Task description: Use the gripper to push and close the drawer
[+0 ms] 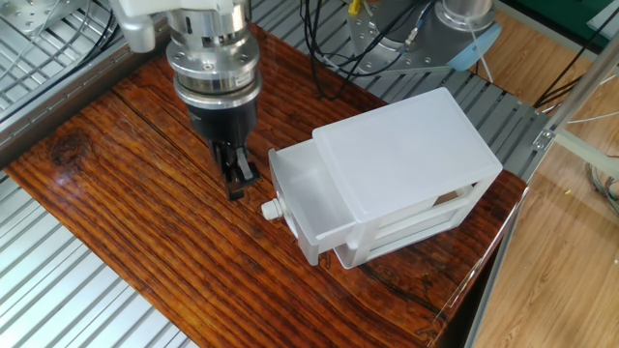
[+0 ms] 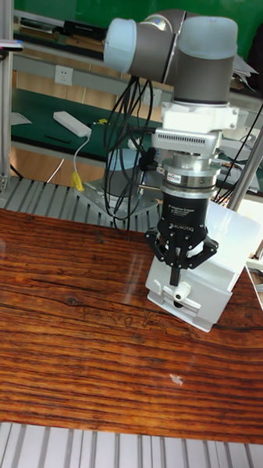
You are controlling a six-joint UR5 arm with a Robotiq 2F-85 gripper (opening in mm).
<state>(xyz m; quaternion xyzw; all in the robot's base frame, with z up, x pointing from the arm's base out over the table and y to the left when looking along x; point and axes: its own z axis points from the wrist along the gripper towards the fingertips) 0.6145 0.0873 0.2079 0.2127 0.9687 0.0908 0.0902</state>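
Fixed view first: I have the gripper (image 1: pixel 235 179) in the upper left of centre, pointing down at the wooden table (image 1: pixel 126 213), its two black fingers drawn together into one narrow tip with no gap that I can see and nothing between them. The drawer (image 1: pixel 302 205) sits at frame centre, the top tier of the white cabinet (image 1: pixel 406 159), pulled partway out toward the lower left, its tray looking empty. Its small round knob (image 1: pixel 270 208) juts from the front panel, just right of and below my fingertips, close but apart from them.

I judge the whole thing thin moulded plastic, light and smooth, and the tabletop is glossy. A hard or off-centre shove could slide or twist the whole cabinet rather than seat the drawer. This is a push, so I would press on the flat front panel beside the knob, along the drawer's travel toward the upper right, slowly.

Tall fixed view: looking at the drawer front nearly head-on, the gripper (image 2: pixel 177 274) hangs at frame centre with its linkage arms splayed and the fingers meeting at one point directly above the knob (image 2: pixel 179 292). The drawer front (image 2: pixel 190 296) lies just behind; whether anything touches I cannot tell here.
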